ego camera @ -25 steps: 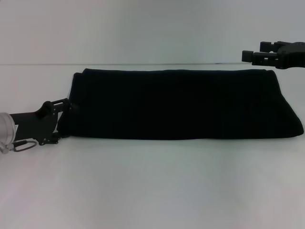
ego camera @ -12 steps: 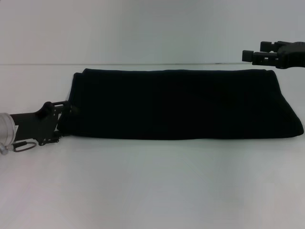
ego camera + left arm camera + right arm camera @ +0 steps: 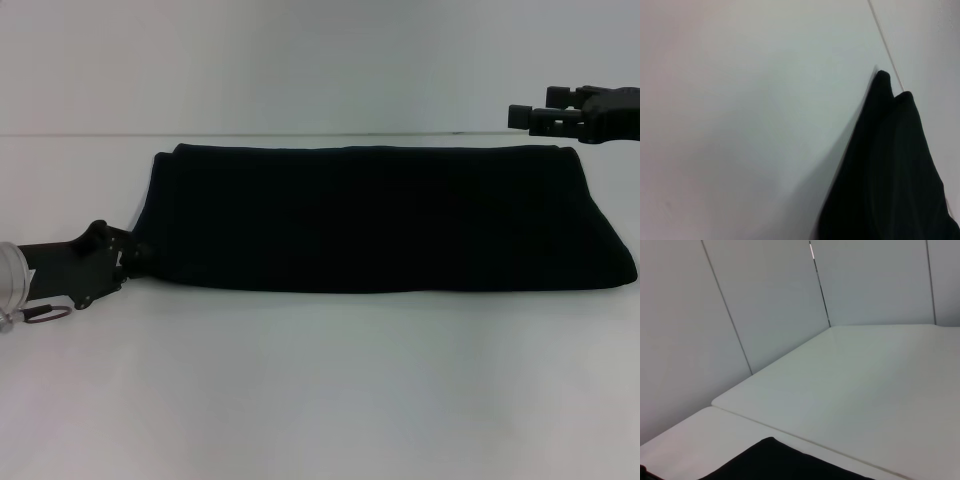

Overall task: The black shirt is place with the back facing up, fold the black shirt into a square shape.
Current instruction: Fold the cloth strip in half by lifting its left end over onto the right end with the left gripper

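Note:
The black shirt lies folded into a long flat band across the white table, from left to right. My left gripper is low at the band's near left corner, touching or just beside its edge. The left wrist view shows that folded edge close by on the table. My right gripper hangs raised above the band's far right corner, apart from the cloth. The right wrist view shows only one corner of the shirt from above.
A seam runs just behind the shirt, with more white table beyond it. White table surface stretches in front of the shirt toward me.
My left gripper has slid slightly down and to the left along the shirt's left corner. The shirt's near left corner has been drawn in; the right arm has not moved.

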Action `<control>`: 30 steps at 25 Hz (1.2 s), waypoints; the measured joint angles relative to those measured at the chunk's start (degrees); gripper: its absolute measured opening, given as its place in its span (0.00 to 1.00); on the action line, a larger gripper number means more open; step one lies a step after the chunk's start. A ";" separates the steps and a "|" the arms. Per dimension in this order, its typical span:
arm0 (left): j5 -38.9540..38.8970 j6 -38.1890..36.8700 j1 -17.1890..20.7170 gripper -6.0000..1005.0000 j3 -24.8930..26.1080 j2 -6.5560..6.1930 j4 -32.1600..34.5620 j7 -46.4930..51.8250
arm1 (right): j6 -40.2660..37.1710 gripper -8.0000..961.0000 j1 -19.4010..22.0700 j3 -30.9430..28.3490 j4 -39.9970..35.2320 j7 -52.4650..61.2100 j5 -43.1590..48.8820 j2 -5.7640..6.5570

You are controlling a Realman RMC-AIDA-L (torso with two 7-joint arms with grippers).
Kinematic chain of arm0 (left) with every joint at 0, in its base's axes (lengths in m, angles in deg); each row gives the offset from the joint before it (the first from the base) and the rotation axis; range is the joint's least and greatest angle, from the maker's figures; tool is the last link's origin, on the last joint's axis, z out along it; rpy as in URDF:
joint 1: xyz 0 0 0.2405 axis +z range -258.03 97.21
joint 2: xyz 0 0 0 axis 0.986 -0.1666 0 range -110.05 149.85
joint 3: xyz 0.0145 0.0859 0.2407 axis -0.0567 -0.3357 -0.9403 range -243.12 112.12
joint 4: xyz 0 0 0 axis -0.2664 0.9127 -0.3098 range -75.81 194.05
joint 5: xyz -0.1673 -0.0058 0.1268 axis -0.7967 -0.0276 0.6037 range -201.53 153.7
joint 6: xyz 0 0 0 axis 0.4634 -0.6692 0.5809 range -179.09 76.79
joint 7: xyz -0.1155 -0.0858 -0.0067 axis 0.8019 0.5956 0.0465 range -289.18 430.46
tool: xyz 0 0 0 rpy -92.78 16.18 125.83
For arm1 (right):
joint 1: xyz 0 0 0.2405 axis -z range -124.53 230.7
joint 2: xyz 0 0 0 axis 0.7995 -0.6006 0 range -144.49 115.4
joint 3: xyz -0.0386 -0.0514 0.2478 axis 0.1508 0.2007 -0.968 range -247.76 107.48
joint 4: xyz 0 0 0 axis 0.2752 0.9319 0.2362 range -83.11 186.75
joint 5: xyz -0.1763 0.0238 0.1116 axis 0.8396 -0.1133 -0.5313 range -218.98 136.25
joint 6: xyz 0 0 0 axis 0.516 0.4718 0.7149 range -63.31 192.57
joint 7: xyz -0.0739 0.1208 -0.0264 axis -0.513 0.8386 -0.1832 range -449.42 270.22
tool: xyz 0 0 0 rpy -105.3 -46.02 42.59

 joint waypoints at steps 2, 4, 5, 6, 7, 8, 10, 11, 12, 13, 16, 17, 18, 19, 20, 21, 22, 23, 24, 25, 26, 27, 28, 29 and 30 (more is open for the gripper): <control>0.00 0.19 0.01 0.54 0.00 0.01 0.00 -0.51 | 0.00 0.96 -0.03 0.00 0.00 0.00 0.00 0.00; 0.00 0.27 0.03 0.39 0.00 0.02 0.00 -0.92 | 0.02 0.96 -0.01 0.00 0.00 0.00 0.00 0.00; 0.00 0.28 0.06 0.32 0.00 0.03 0.00 -1.17 | 0.04 0.95 0.00 0.00 0.00 0.00 0.00 0.00; 0.00 0.28 0.10 0.28 0.00 0.03 0.00 -1.39 | 0.06 0.95 0.02 0.00 0.00 0.00 0.00 0.00; 0.00 0.29 0.14 0.23 0.00 0.04 0.00 -1.57 | 0.07 0.95 0.04 0.00 0.00 0.00 0.00 0.00; 0.00 0.30 0.16 0.19 0.00 0.07 0.00 -1.73 | 0.08 0.95 0.07 0.00 0.00 0.00 0.00 0.00; 0.00 0.31 0.20 0.10 0.00 0.10 0.00 -1.88 | 0.08 0.95 0.12 0.00 0.00 -0.01 -0.03 0.00; 0.00 0.31 0.20 0.10 0.00 0.13 0.00 -1.98 | 0.08 0.95 0.13 0.00 0.00 -0.02 -0.08 0.00; 0.00 0.31 0.21 0.10 0.00 0.14 0.00 -2.11 | 0.08 0.95 0.13 0.01 0.00 -0.03 -0.10 0.00; 0.00 0.30 0.23 0.09 0.00 0.14 0.00 -2.22 | 0.09 0.95 0.15 0.00 0.00 -0.04 -0.11 0.00; -0.07 0.14 0.27 0.08 0.02 0.14 0.00 -2.49 | 0.09 0.95 0.19 0.00 0.00 -0.08 -0.14 0.00; -0.17 0.12 0.28 0.08 0.10 0.14 -0.01 -2.49 | 0.09 0.95 0.19 0.00 0.00 -0.11 -0.14 0.00; -0.23 0.12 0.28 0.08 0.17 0.13 -0.03 -2.49 | 0.09 0.95 0.21 0.00 0.00 -0.14 -0.15 0.00; -0.29 0.11 0.31 0.08 0.26 0.13 -0.06 -2.43 | 0.09 0.95 0.24 0.00 0.00 -0.18 -0.16 0.00; -0.34 0.11 0.33 0.08 0.32 0.13 -0.08 -2.33 | 0.09 0.95 0.25 0.00 0.00 -0.19 -0.16 0.00; -0.37 0.10 0.38 0.08 0.36 0.13 -0.10 -2.20 | 0.09 0.95 0.29 -0.01 0.00 -0.21 -0.17 0.00; -0.40 0.10 0.44 0.08 0.38 0.13 -0.10 -2.13 | 0.17 0.95 0.31 -0.03 0.00 -0.22 -0.18 0.00; -0.42 0.10 0.50 0.08 0.42 0.13 -0.11 -2.09 | 0.27 0.95 0.33 -0.05 0.00 -0.22 -0.18 0.00; -0.44 0.10 0.54 0.08 0.46 0.14 -0.15 -2.07 | 0.40 0.95 0.35 -0.05 0.00 -0.21 -0.18 0.00; -0.46 0.10 0.55 0.08 0.48 0.16 -0.19 -1.99 | 0.48 0.95 0.36 -0.06 0.00 -0.20 -0.18 0.00; -0.46 0.10 0.55 0.08 0.48 0.16 -0.19 -1.99 | 0.50 0.95 0.37 -0.08 0.00 -0.20 -0.18 0.00; -0.50 0.01 0.55 0.08 0.51 0.16 -0.25 -1.77 | 0.50 0.95 0.37 -0.08 0.00 -0.20 -0.18 0.00; -0.52 -0.05 0.55 0.09 0.52 0.17 -0.27 -1.63 | 0.51 0.95 0.38 -0.08 0.00 -0.20 -0.18 0.00; -0.52 -0.08 0.55 0.09 0.53 0.17 -0.27 -1.56 | 0.52 0.95 0.39 -0.09 0.00 -0.20 -0.18 0.00; -0.53 -0.11 0.55 0.10 0.53 0.18 -0.28 -1.51 | 0.52 0.95 0.39 -0.09 0.00 -0.20 -0.18 0.00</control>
